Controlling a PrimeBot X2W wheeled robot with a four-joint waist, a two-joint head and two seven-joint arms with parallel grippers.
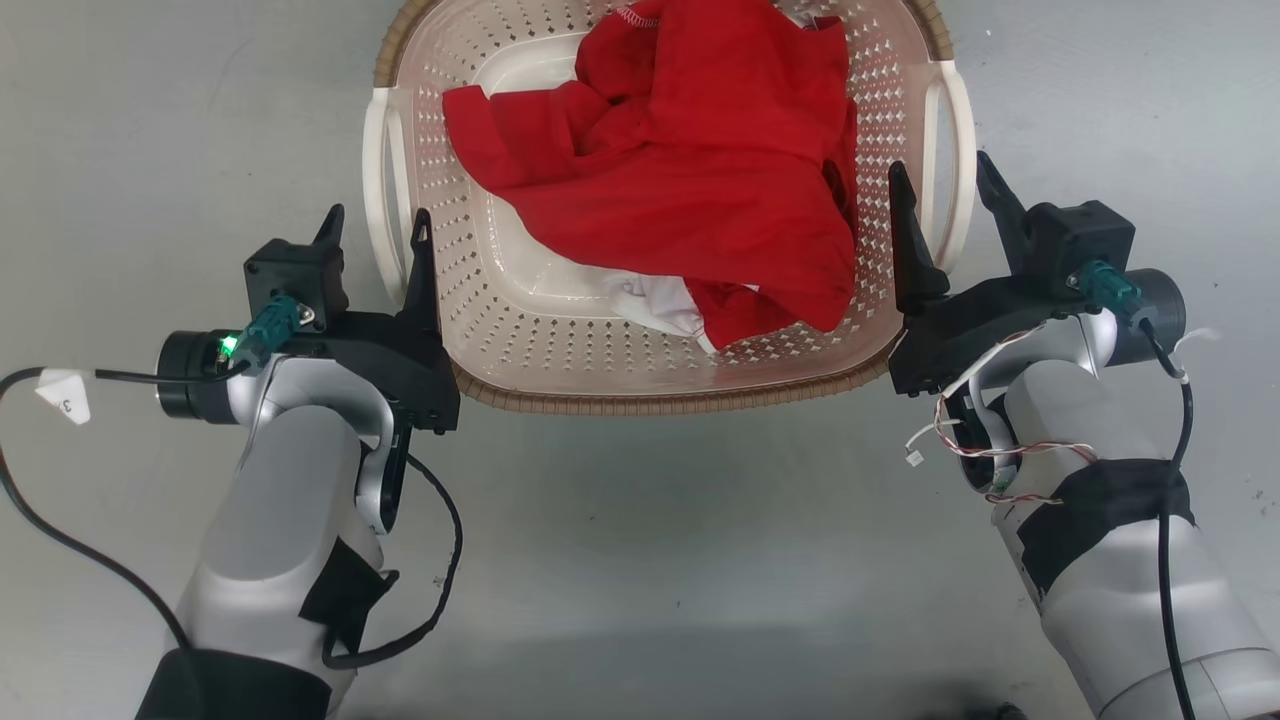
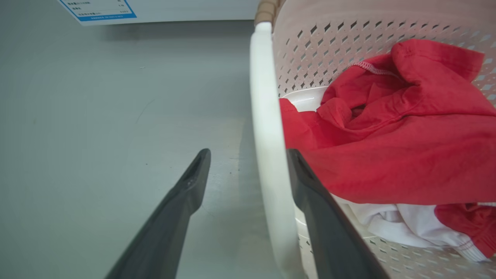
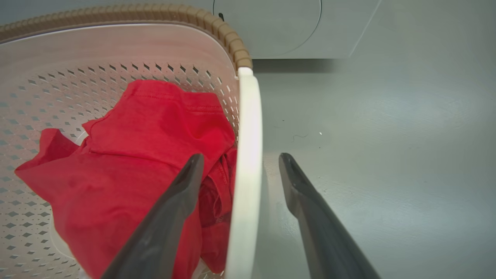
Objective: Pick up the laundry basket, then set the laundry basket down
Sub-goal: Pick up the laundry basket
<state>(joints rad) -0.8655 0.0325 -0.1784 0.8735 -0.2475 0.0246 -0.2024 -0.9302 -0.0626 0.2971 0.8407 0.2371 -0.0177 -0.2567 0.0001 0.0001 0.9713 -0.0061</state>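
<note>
We are looking down at the laundry basket, resting, as far as we can judge, on the grey floor right in front of us, between the two arms. The left gripper is straddling the left handle with one finger inside the basket and one outside. Its jaws are standing spread, not yet pinching. In the left wrist view the inner finger is lying close against the white bar while the outer one is sitting apart. The right gripper is mirroring that on the right handle, also spread around the bar. Inside, a red garment is lying crumpled over a white cloth. We are judging this a light load: thin perforated plastic, stiff enough to keep its shape though likely flexing a little, and soft clothes adding little weight. The handles are looking smooth and probably slippery, so we are wanting both grippers closing firmly on the middle of each bar and lifting evenly — a tilt could send the clothes sliding to one side.
</note>
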